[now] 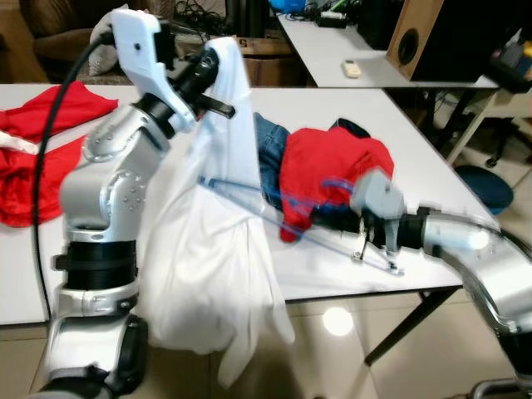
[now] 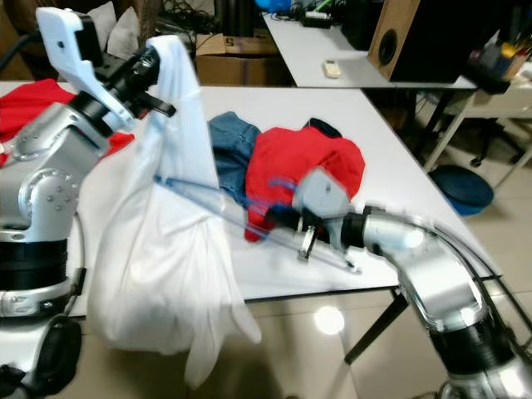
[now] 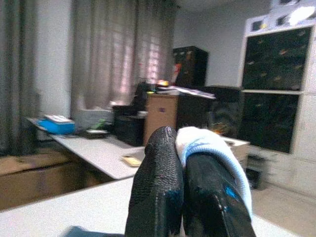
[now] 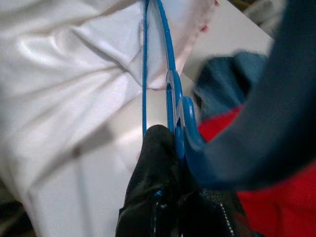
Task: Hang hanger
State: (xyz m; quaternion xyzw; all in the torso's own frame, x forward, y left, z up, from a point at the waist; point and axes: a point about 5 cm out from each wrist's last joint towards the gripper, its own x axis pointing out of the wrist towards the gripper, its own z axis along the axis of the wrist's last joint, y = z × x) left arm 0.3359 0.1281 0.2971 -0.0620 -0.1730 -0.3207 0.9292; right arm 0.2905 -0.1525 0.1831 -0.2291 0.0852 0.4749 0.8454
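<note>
A long white worktop (image 1: 349,125) carries a crumpled red garment (image 1: 332,170) lying against a bundle of blue denim (image 1: 268,150) near its middle. At the worktop's far left end lies a second heap of red cloth (image 1: 46,133). Behind it stands another white worktop (image 1: 366,62) with a small cream remote-like object (image 1: 352,69) on it and a wooden speaker box with a round black port (image 1: 411,37) at its right end. A brown cardboard box (image 2: 229,56) sits on the floor between the two worktops. A dark blue round stool seat (image 1: 486,187) stands on the glossy tiled floor (image 1: 349,332) to the right.
</note>
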